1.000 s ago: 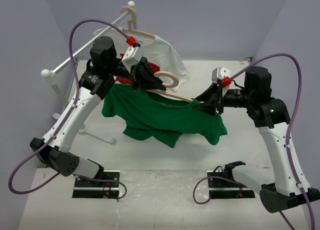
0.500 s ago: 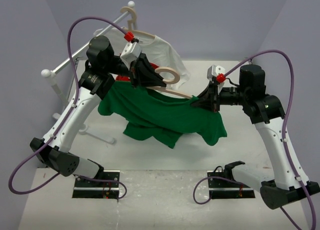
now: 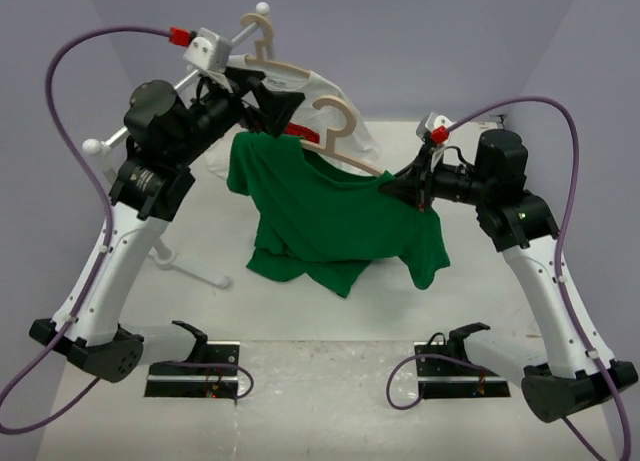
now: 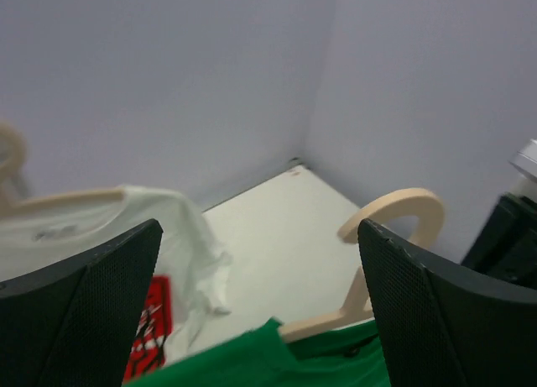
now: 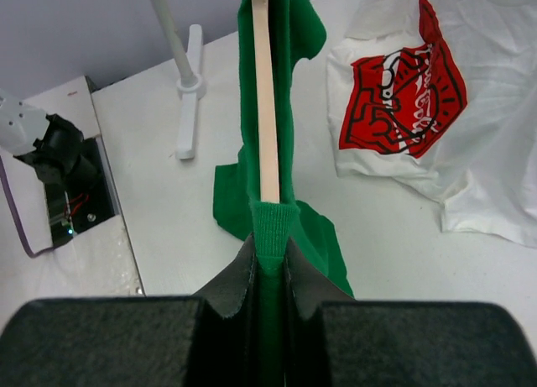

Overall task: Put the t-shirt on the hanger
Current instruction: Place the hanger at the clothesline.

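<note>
T-shirt (image 3: 340, 221) draped on hanger (image 5: 265, 110).
Right fingers (image 5: 230, 288) pinch its shoulder, perhaps the hanger tip too; left fingers (image 4: 84, 320) spread wide.

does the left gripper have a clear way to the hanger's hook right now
Probably yes: the left gripper is open and the hanger hook sits bare just ahead of it. The right gripper pinches the t-shirt at the far end.

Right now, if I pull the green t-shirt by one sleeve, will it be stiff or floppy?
Probably floppy: the green t-shirt sags in folds under the beige hanger. It might also slip; the hanger looks smooth, and only the right gripper pinches it.
</note>
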